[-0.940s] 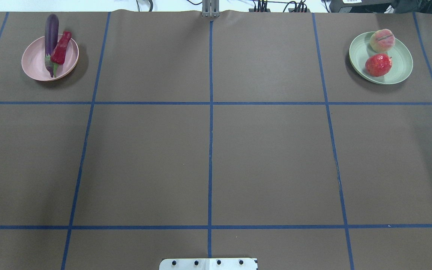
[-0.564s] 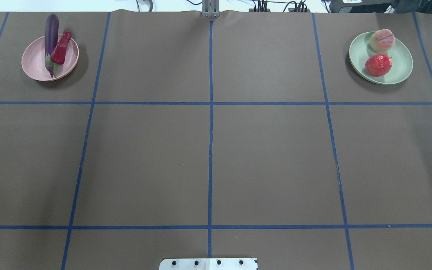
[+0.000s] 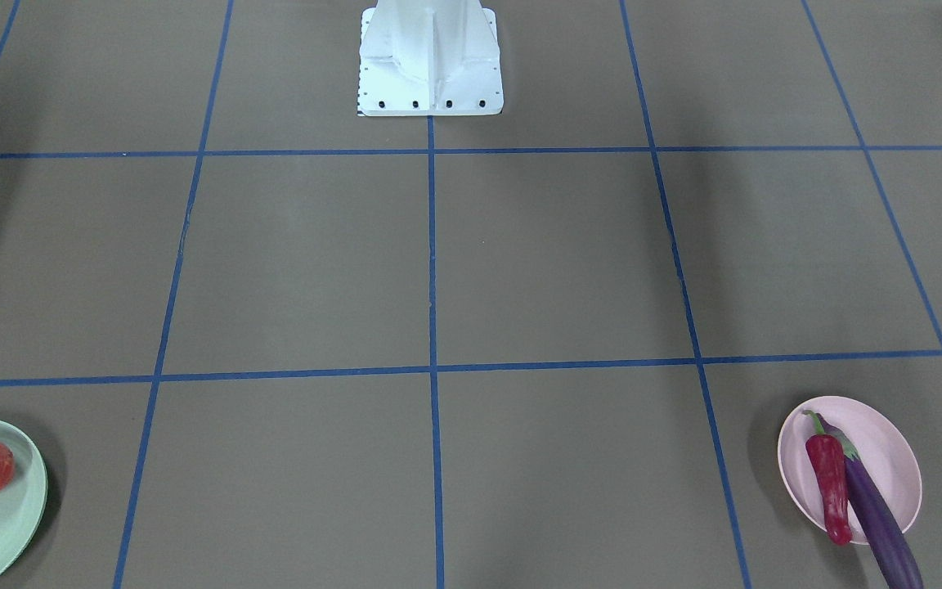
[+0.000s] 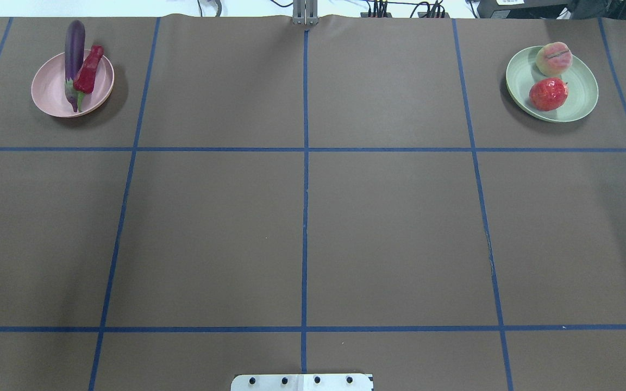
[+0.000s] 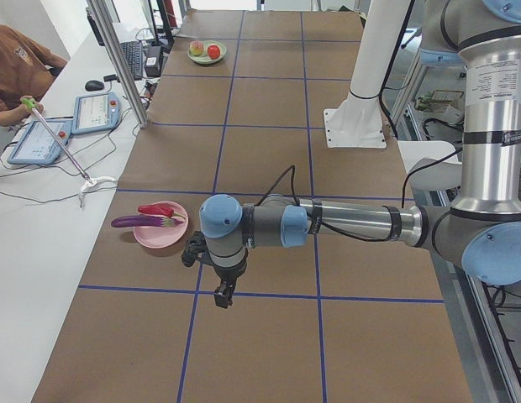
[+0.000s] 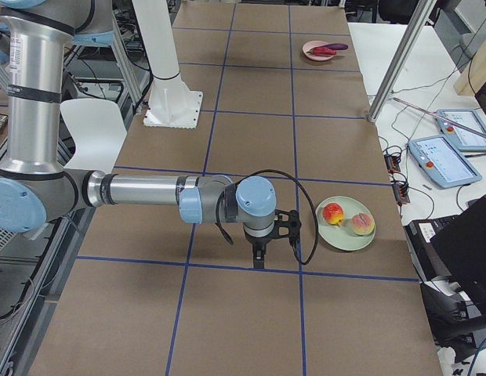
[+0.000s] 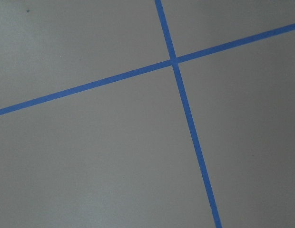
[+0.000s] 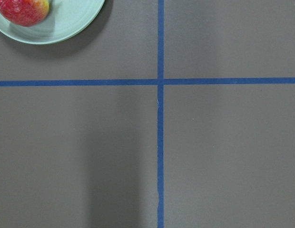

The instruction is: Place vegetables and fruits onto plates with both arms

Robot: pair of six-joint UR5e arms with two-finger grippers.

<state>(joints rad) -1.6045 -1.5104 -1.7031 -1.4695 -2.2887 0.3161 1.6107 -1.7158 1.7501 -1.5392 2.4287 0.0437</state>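
Note:
The pale pink plate (image 4: 47,92) sits at the table's far left and holds the purple eggplant (image 4: 74,43), whose end overhangs the rim, and the red chili pepper (image 4: 88,70). The mint green plate (image 4: 582,100) at the far right holds the peach (image 4: 553,58) and the apple (image 4: 548,94). My left gripper (image 5: 223,295) hangs above the table, near the pink plate (image 5: 160,235). My right gripper (image 6: 259,260) hangs above the table beside the green plate (image 6: 345,233). They show only in the side views, so I cannot tell whether they are open or shut.
The white base block (image 3: 430,57) stands at the robot's edge of the table. Blue tape lines (image 4: 305,149) grid the brown surface. An operator (image 5: 17,67), tablets (image 5: 92,113) and a metal post (image 5: 122,59) are along the far side.

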